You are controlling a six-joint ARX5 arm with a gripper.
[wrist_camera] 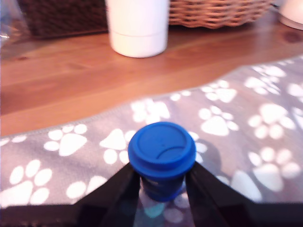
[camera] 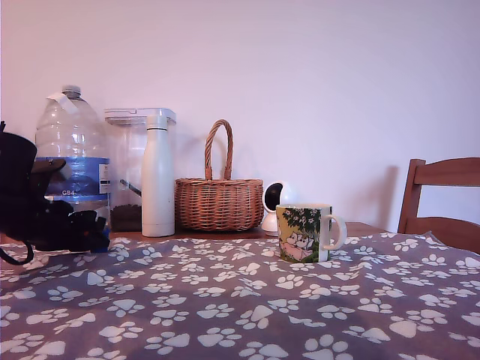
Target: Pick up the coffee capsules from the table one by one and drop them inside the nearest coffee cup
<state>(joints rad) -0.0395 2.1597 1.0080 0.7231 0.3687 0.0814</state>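
Observation:
A small dark-blue coffee capsule (wrist_camera: 162, 151) fills the middle of the wrist view, its round wide end towards the camera. My gripper (wrist_camera: 161, 189) is shut on its tapered body, one black finger (wrist_camera: 120, 194) on each side, over the paw-print cloth (wrist_camera: 246, 118) of the table. In the exterior view the black gripper (camera: 94, 229) sits low at the exterior view's far left, close to the cloth (camera: 225, 300); the capsule cannot be made out there. The cream coffee cup (camera: 304, 232) with its cartoon picture stands upright right of centre, handle towards the exterior view's right, well away from the gripper.
Behind the gripper stand a big clear water bottle (camera: 71, 146), a clear lidded container (camera: 127, 165) and a tall white flask (camera: 157, 176). A wicker basket (camera: 219, 199) and a small white camera (camera: 276, 206) sit further back. A wooden chair (camera: 442, 199) is at the right edge.

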